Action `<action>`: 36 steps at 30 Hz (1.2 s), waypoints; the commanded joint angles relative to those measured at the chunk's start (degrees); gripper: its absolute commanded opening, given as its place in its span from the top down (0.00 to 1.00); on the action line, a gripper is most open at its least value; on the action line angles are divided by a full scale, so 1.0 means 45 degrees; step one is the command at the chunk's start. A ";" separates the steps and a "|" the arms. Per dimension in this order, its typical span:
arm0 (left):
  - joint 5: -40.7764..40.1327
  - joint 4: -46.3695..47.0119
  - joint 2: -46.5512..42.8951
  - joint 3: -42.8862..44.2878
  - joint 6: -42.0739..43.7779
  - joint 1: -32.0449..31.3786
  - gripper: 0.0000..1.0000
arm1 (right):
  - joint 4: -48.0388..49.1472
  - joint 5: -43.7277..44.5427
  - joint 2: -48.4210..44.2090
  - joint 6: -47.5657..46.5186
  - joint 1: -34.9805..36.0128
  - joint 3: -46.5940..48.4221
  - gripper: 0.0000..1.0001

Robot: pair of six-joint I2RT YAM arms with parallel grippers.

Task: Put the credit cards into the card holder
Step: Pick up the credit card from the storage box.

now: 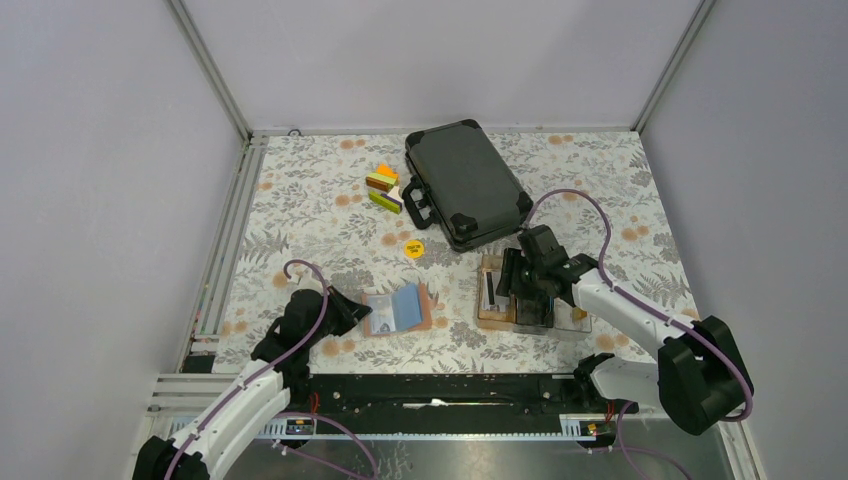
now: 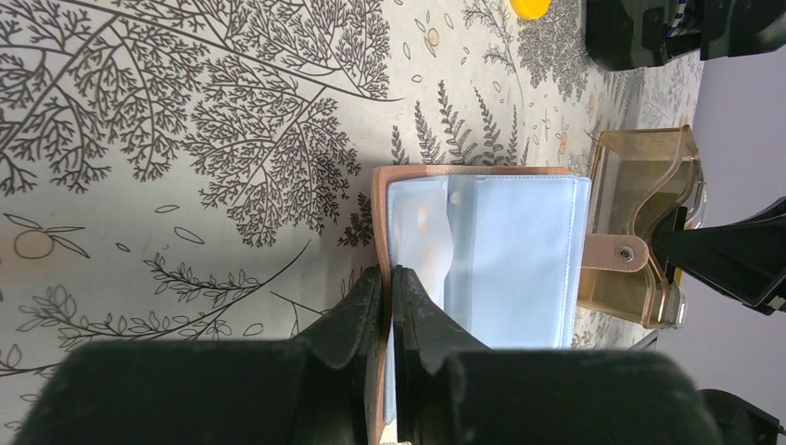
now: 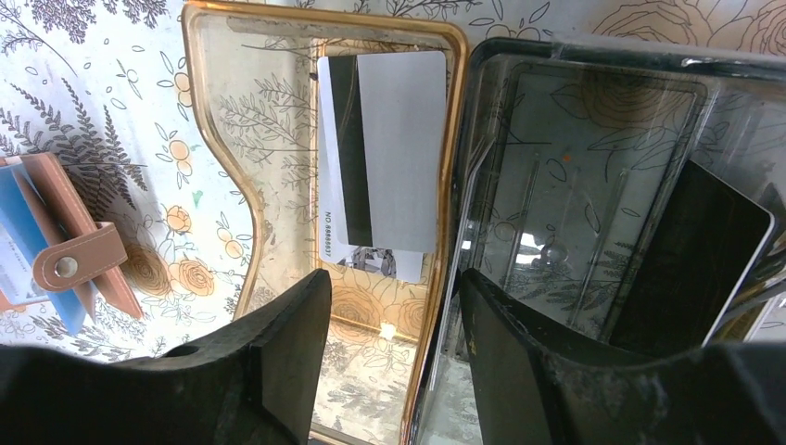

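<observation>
The card holder point(image 1: 398, 310) lies open on the desk point(image 1: 300, 200) near your left arm, pockets up. Your left claw point(image 2: 389, 278) is clamped on its salmon cover edge, probably to pin it flat for loading. At 3 o'clock from it, your right claw point(image 3: 394, 297) hangs spread wide over the amber tray point(image 3: 452, 111), above a white-grey card point(image 3: 399, 120). A dark card point(image 3: 690, 264) leans in the clear compartment point(image 3: 593, 185) beside it. The tray walls crowd that pick, but bare desk runs between tray and holder. The black case point(image 1: 465, 185) sits at 12 o'clock, well apart.

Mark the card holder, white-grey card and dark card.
card holder point(image 2: 510, 264): left wrist view, blue-grey inner pocket.
white-grey card point(image 3: 399, 139): right wrist view, pale face beside its dark stripe.
dark card point(image 3: 690, 264): right wrist view, middle of its face.
</observation>
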 commanded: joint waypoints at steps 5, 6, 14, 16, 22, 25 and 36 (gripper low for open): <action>-0.0124 0.0500 0.0415 0.0317 0.0318 0.0024 1.00 | 0.0048 -0.0284 -0.0428 0.0093 -0.0051 0.0438 0.41; -0.0104 0.0521 0.0440 0.0299 0.0318 0.0024 1.00 | -0.0019 -0.0243 -0.0438 0.0076 -0.0051 0.0496 0.41; -0.0075 0.0620 0.0502 0.0258 0.0318 0.0024 1.00 | -0.0319 -0.0028 -0.0647 0.0038 -0.0041 0.0685 0.42; -0.0075 0.0634 0.0510 0.0258 0.0329 0.0024 1.00 | -0.0451 0.0065 -0.0658 0.0024 -0.0052 0.0757 0.43; -0.0052 0.0660 0.0531 0.0258 0.0334 0.0024 1.00 | -0.0593 0.0177 -0.0759 0.0020 -0.0052 0.0793 0.48; -0.0036 0.0642 0.0505 0.0240 0.0318 0.0024 1.00 | -0.0707 0.0294 -0.0814 -0.0003 -0.0051 0.0842 0.52; -0.0007 0.0620 0.0425 0.0199 0.0299 0.0024 1.00 | -0.1046 0.0689 -0.1010 -0.0039 -0.0056 0.0989 0.66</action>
